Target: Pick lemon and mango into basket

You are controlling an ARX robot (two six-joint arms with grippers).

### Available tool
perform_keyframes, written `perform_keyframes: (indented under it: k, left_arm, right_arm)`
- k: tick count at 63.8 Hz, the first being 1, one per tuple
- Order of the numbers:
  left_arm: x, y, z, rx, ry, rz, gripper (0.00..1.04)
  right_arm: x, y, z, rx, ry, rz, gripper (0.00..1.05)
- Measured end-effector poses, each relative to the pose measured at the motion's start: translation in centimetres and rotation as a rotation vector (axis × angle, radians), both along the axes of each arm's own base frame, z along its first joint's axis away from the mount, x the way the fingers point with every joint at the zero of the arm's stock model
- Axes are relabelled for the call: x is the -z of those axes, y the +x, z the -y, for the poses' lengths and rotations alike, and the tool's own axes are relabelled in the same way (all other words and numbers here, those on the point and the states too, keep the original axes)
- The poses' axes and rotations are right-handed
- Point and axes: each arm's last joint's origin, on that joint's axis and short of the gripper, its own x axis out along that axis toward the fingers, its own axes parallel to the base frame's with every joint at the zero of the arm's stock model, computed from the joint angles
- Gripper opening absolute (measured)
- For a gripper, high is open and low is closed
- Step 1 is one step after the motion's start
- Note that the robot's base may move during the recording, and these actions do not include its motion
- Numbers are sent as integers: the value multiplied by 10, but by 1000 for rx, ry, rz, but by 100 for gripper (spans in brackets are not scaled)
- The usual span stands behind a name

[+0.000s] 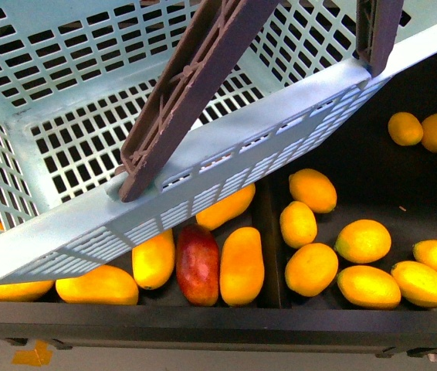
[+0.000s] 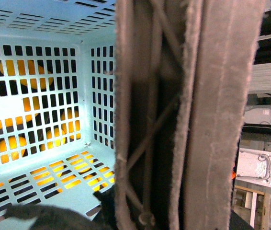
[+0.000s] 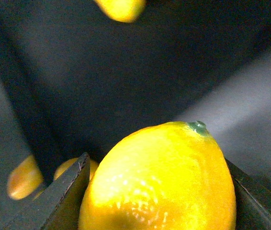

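The basket hangs tilted, its brown handle running right past the left gripper. Whether those jaws grip it I cannot tell. Beneath it lie the mangoes. The lemon sits clamped in the right gripper, apparently clear of the dark floor below. Lift it high over the rim and release it low inside the basket, so it settles rather than bounces.
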Motion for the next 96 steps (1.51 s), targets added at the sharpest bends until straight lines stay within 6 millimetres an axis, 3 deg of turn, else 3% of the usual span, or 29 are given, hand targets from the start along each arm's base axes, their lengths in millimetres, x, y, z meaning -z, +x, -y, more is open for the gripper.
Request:
perform_keyframes:
  k: [4,9,19,26,30,40,59,65,74,81,88,96]
  left_arm:
    - [0,0,0,0,1,0,14]
    - [0,0,0,0,0,0,14]
    - [0,0,0,0,0,0,14]
    - [0,0,0,0,0,0,14]
    - [0,0,0,0,1,0,14]
    - [0,0,0,0,0,0,14]
    - [0,0,0,-1,1,0,14]
    - [0,0,0,-3,2,1,14]
    - [0,0,0,-2,1,0,14]
    - [1,0,0,4,3,-2,14]
    - [1,0,0,2,5,-2,14]
    - [1,1,0,-4,9,0,14]
  right_arm:
    - [-25,-8,-9,-48,-14,62,66]
    - [-76,-26,-34,-146,-68,199,66]
    - [-151,-49,-73,-255,-127,417,66]
    - [-190,-66,-100,-313,-157,545,66]
    - [-203,-72,-117,-338,-167,595,66]
    - [-207,-77,-157,-411,-162,623,66]
    - [-180,-62,-219,-534,-194,549,66]
    - [-176,-61,-228,-557,-212,539,79]
    - [-181,-61,-231,-556,-224,557,97]
    - [-190,-63,-224,-534,-236,583,96]
    - [-201,-69,-203,-472,-284,605,96]
    - [-200,-79,-162,-348,-409,569,96]
